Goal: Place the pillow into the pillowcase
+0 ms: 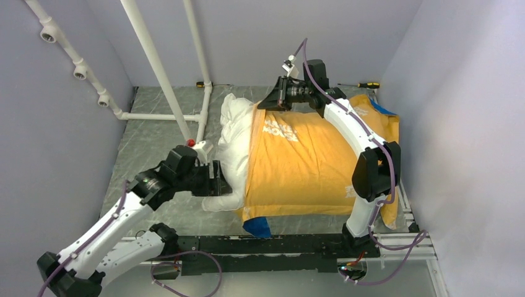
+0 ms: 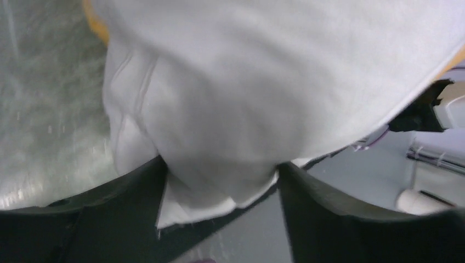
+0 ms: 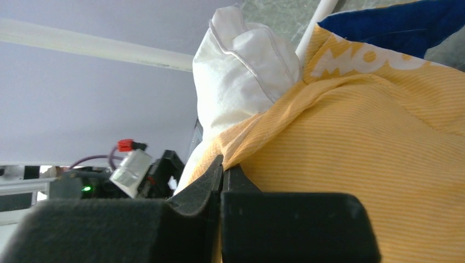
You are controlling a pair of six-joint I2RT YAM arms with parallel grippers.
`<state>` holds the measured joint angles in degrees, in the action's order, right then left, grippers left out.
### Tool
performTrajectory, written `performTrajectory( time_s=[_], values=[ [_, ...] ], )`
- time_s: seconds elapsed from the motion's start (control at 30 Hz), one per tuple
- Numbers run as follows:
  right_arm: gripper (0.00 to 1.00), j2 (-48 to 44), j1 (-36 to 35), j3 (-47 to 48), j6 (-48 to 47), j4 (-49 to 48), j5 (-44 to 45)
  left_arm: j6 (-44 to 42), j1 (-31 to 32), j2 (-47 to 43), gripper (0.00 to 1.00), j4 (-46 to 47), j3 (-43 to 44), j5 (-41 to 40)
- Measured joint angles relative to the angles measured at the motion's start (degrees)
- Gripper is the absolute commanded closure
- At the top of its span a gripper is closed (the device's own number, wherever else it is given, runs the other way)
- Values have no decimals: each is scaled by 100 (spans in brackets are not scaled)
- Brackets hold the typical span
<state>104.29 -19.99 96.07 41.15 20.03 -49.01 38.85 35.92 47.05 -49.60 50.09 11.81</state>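
Left claw [image 2: 219, 189], nearest, is widely spread and closing round a plump corner of the pillow [image 1: 234, 139], whose white end pokes out of the pillowcase [image 1: 309, 167] mouth on the desk [image 1: 148, 136]. Right claw [image 3: 222, 174] is pinched tight on that mouth's yellow hem. Best to push inward while the hem is drawn over; the pillow's depth inside is hidden.

White pillow [image 1: 235, 137] mostly inside yellow-orange pillowcase [image 1: 306, 167]
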Motion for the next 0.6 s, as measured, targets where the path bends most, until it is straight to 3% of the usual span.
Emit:
performTrajectory(
  time_s=[0.1, 0.2, 0.27, 0.5, 0.6],
  values=[
    [100, -2, -24, 0, 149, -94, -129, -11, 0, 229, 71, 1117, -529, 286],
    [100, -2, -129, 0, 337, -216, -264, -50, 0, 758, 85, 2562, -920, 640],
    [100, -7, -216, -2, 518, -369, -317, -48, -2, 1126, 99, 3432, -1040, 833],
    [100, -313, -459, -466, 1886, -1797, -269, -52, 236, 3143, 100, 7595, -1067, 1381],
    [100, -350, -501, -442, 2253, -2031, -282, -214, 474, 4004, 100, 8835, -1001, 1364]
  ],
)
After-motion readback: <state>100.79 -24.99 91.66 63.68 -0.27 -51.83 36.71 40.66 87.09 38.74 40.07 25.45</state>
